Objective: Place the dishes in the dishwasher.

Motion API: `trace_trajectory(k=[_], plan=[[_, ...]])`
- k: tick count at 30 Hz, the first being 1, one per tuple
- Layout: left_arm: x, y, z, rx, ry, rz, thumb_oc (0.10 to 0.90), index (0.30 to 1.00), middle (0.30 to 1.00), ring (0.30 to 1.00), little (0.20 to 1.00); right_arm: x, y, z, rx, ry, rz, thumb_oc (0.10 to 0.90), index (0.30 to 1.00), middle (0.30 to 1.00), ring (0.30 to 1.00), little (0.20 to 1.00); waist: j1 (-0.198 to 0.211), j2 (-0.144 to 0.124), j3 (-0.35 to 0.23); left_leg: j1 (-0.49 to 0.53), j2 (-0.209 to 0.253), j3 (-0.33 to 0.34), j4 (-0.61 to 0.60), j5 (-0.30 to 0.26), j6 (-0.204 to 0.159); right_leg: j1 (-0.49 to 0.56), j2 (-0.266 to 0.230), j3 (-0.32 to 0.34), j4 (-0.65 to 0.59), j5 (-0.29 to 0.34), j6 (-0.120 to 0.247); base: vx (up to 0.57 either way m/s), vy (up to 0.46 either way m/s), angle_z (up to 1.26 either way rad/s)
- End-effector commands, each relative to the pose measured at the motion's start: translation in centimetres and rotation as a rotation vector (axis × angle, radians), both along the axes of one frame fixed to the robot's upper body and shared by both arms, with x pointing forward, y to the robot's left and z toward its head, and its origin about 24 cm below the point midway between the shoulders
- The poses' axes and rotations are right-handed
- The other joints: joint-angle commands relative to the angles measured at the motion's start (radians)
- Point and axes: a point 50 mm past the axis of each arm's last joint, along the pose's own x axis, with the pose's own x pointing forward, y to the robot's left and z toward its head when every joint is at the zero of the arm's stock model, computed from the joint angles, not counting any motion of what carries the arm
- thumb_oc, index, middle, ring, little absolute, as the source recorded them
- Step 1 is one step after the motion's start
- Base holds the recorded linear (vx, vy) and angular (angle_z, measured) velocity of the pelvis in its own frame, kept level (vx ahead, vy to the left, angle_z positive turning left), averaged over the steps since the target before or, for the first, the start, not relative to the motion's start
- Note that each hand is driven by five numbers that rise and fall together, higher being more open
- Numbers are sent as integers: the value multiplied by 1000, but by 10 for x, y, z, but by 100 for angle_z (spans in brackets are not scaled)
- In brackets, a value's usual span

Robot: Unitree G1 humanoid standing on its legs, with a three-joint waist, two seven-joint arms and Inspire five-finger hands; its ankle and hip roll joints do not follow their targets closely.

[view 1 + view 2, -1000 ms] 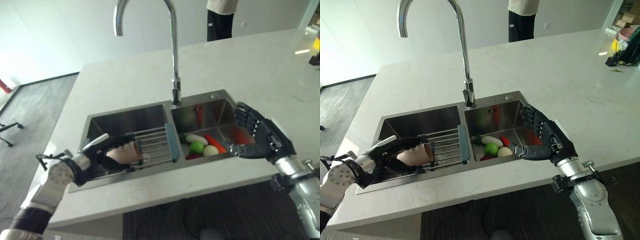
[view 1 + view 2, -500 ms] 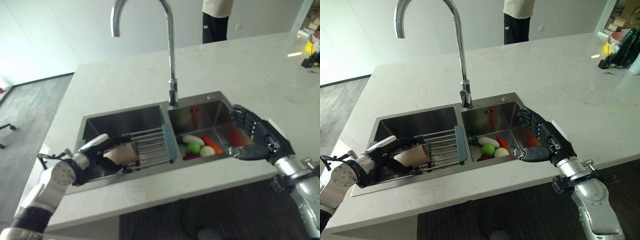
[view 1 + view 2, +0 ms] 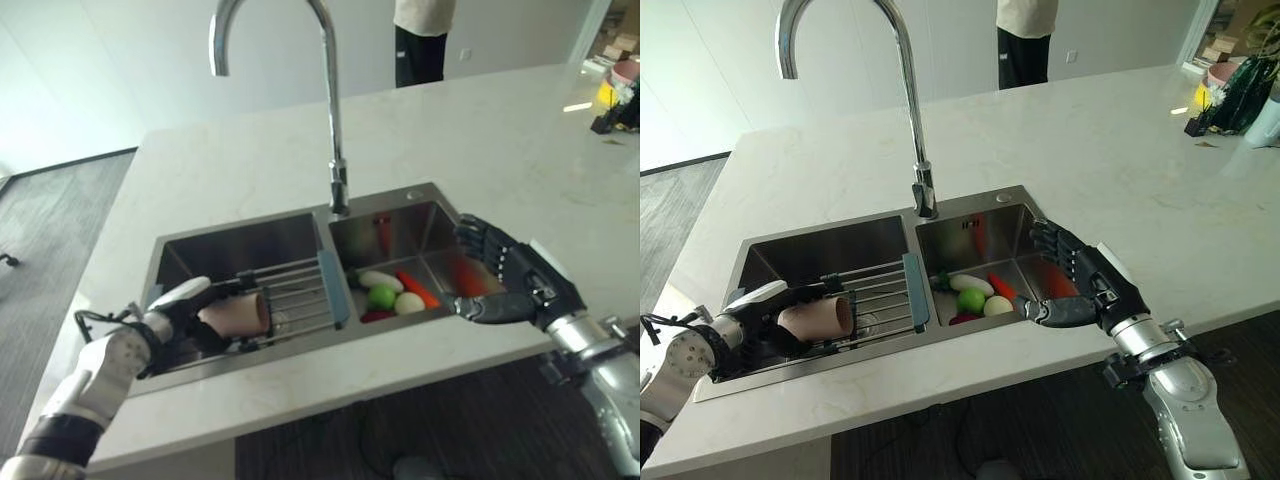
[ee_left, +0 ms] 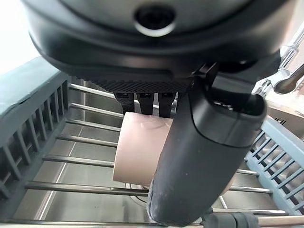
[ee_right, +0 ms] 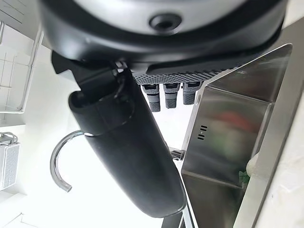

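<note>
Over the sink's rack [image 3: 880, 300], your left hand [image 3: 760, 322] is open around a pink cup [image 3: 818, 320]; your right hand [image 3: 1090, 295] hovers with fingers spread, holding nothing.

Pale marble-look counter [image 3: 1120, 160] spreading wide, a steel double sink [image 3: 970, 225] set in it under a tall chrome gooseneck tap [image 3: 902, 60]. Plain white wall [image 3: 700, 70] behind. Grey wood-grain floor [image 3: 60, 200] off to the left. Person [image 3: 1025, 35] standing at the counter's far edge.
</note>
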Motion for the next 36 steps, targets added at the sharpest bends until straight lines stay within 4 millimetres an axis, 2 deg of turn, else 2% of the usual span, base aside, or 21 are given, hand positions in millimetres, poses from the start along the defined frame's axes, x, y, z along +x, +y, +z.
trace_trajectory(k=[1,11,12,13,16,20,24,25,26,28,29,30,32,33,36], plan=[[27,-2,48,38,-222,5,800,900,900,900,900,9,9,49,-65,-232,68,800,900,900,900,900,-4,-2,-58,-10,33,-51,97,-132,-17,42,-5,-28,-11,7,76,0,0,0],[25,7,26,23,-93,75,800,900,900,900,900,9,10,47,-71,-216,80,800,900,900,900,900,-15,0,-57,-5,36,-42,97,-133,-16,40,0,-19,-11,8,76,1,4,-4],[25,8,24,17,-80,85,778,867,867,867,867,9,10,47,-72,-215,81,800,900,900,900,900,-15,1,-57,-4,36,-41,97,-133,-16,40,0,-19,-11,8,76,4,12,-5],[24,10,17,18,-42,104,400,300,300,300,300,9,11,45,-74,-209,85,800,900,900,900,900,-18,1,-56,-2,36,-38,97,-133,-15,40,0,-18,-11,9,77,4,9,-5],[22,10,12,30,-33,100,400,300,300,300,300,8,10,45,-74,-206,86,800,900,900,900,900,-20,0,-55,-2,37,-36,97,-133,-15,39,1,-16,-11,10,77,2,1,-3],[24,7,23,-5,-131,77,400,300,300,300,300,8,8,45,-64,-210,78,800,900,900,900,900,-18,-3,-54,-2,35,-36,97,-134,-14,39,0,-16,-11,10,77,0,0,0],[26,3,51,-58,-325,41,400,300,300,300,300,5,6,44,-55,-214,65,800,900,900,900,900,-14,-8,-52,-3,33,-39,97,-134,-15,40,-2,-15,-11,12,77,13,-27,0],[23,1,66,-98,-439,31,400,300,300,300,300,4,4,42,-53,-214,55,800,900,900,900,900,-9,-9,-51,-4,33,-42,97,-134,-15,41,-3,-18,-11,11,77,36,-73,0],[18,1,85,-139,-564,28,400,300,300,300,300,2,3,40,-48,-213,41,800,900,900,900,900,0,-13,-52,-6,32,-48,97,-133,-15,42,-4,-21,-11,9,76,36,-83,1],[8,1,108,-181,-738,17,400,300,300,300,300,-1,1,40,-41,-216,23,800,900,900,900,900,11,-17,-51,-10,32,-54,97,-133,-17,42,-7,-26,-11,6,74,21,-64,5],[5,1,110,-186,-761,15,400,300,300,300,300,-1,1,40,-40,-216,21,800,900,900,900,900,11,-17,-51,-11,32,-55,97,-133,-17,42,-7,-27,-11,6,74,11,-74,8],[-8,0,126,-226,-897,10,400,300,300,300,300,-4,-2,39,-32,-219,2,800,900,900,900,900,23,-21,-50,-15,32,-63,97,-132,-19,43,-12,-35,-11,3,73,9,-75,6],[-26,-2,141,-281,-1035,-14,400,300,300,300,300,-7,-4,40,-23,-225,-19,800,900,900,900,900,39,-24,-50,-20,30,-75,97,-132,-21,45,-15,-45,-11,-1,70,12,-108,14],[-49,-2,152,-326,-1182,-23,400,300,300,300,300,-12,-4,41,-6,-235,-38,800,900,900,900,900,57,-27,-51,-26,29,-88,97,-130,-23,49,-19,-58,-11,-7,66,8,-119,24],[-74,-3,160,-345,-1348,-33,400,300,300,300,300,-16,-5,44,41,-264,-56,800,900,900,900,900,80,-30,-53,-32,28,-106,97,-126,-28,53,-23,-79,-11,-15,59,3,-120,29]])
